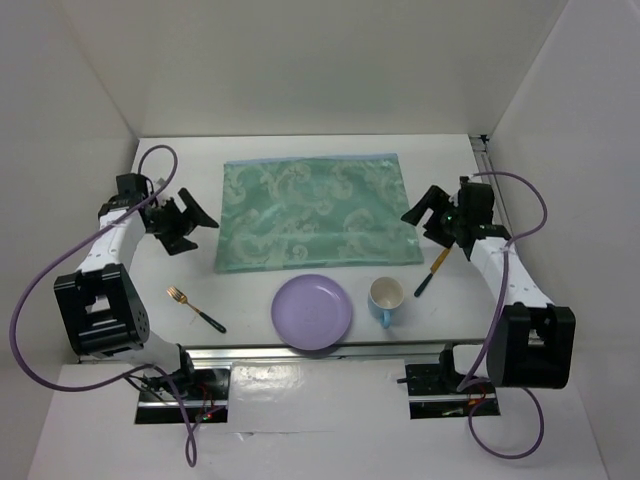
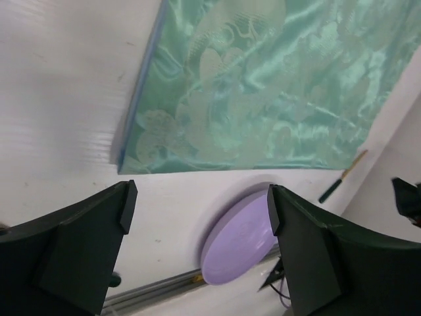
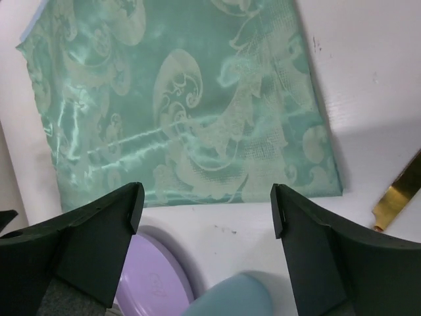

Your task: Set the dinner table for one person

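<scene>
Jaws of both arms stand apart, empty, flanking a green patterned cloth placemat [image 1: 315, 213] on the flat white desk [image 1: 250, 295].

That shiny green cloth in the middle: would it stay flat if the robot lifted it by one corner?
Probably not. The green cloth lies thin and flat, with slight ripples, so it would likely droop and fold. Its glossy sheen in the wrist views suggests a slick weave that may slide across the white table when pushed.

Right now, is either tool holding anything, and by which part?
Nothing is held: the left tool and right tool are both open and empty.
</scene>
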Robot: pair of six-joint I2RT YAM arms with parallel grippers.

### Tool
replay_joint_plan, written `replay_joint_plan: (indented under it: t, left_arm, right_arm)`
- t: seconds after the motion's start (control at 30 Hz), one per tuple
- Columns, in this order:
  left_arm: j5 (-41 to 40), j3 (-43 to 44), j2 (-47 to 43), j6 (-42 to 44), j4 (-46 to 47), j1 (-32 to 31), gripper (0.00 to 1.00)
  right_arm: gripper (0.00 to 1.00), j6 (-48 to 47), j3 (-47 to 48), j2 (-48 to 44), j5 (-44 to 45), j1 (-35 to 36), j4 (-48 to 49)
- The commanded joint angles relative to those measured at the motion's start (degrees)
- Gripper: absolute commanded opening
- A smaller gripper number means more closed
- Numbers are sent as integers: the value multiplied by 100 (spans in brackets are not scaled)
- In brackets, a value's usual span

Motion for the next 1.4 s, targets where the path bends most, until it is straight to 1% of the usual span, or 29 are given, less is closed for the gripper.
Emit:
replay_joint_plan:
  t: [0.0, 0.03, 0.07, 0.1, 0.13, 0.17, 0.2, 0.23, 0.27, 0.3, 0.33, 0.37, 0.47, 0.57, 0.73, 0.83, 0.9, 1.13, 1.2, 1.37]
  left_arm:
    - [-506, 167, -236, 391, 123, -12, 100]
    - [-604, 410, -236, 391, 123, -169, 100]
    - [-674, 543, -141, 391, 53, -284, 98]
    - [-814, 693, -18, 391, -17, -424, 94]
    - [-877, 1007, 140, 330, -96, -704, 87]
    - [-877, 1141, 490, 330, -97, -846, 54]
    - [-964, 1264, 667, 251, -149, -969, 33]
    - [-1017, 1448, 826, 172, -149, -1205, 14]
    - [-1087, 1520, 1158, 171, -149, -1303, 0]
    - [-1175, 1581, 1318, 93, -97, -1400, 0]
    - [-1246, 1643, 1467, 40, -27, -1488, 0]
    - [-1359, 1695, 1617, -13, -26, -1619, 0]
    - [-1571, 1766, 2048, -127, 79, -1822, 0]
    - [-1755, 1766, 2329, -127, 79, -1963, 0]
    - [-2019, 1766, 2619, -127, 18, -2069, 0]
    - [-2072, 1766, 2848, -127, -44, -2069, 0]
    - [-2073, 1714, 2910, -127, -44, -2069, 0]
    - [-2204, 1274, 2796, -127, 61, -2069, 0]
    - [-2204, 1125, 2664, -127, 114, -2069, 0]
    - [-2204, 1125, 2541, -127, 53, -2069, 0]
  right_arm:
    - [91, -253, 197, -476, 296, -34, -66]
    - [91, -253, 372, -476, 296, -34, -118]
    - [92, -253, 478, -372, 349, -34, -171]
    - [92, -253, 601, -257, 349, -34, -172]
    - [92, -253, 724, -100, 349, -34, -363]
    - [91, -253, 1056, 337, 297, -34, -496]
    - [82, -305, 1190, 567, 236, -34, -558]
    - [48, -357, 1392, 1014, 139, 18, -558]
    - [28, -419, 1446, 1209, 138, 123, -558]
    - [15, -420, 1498, 1394, 138, 194, -558]
    - [4, -420, 1560, 1579, 217, 264, -558]
    - [0, -420, 1621, 1937, 287, 378, -558]
    - [0, -349, 1692, 2387, 349, 563, -366]
    - [0, -270, 1413, 2512, 507, 617, -190]
    - [0, -42, 824, 2459, 902, 687, -23]
    - [0, 186, 340, 2241, 1052, 687, 100]
    - [0, 240, 51, 2188, 1052, 687, 153]
    - [0, 345, -372, 2064, 1306, 951, 40]
    - [0, 450, -425, 1907, 1473, 1012, -22]
    - [0, 451, -286, 1677, 1605, 1065, -259]
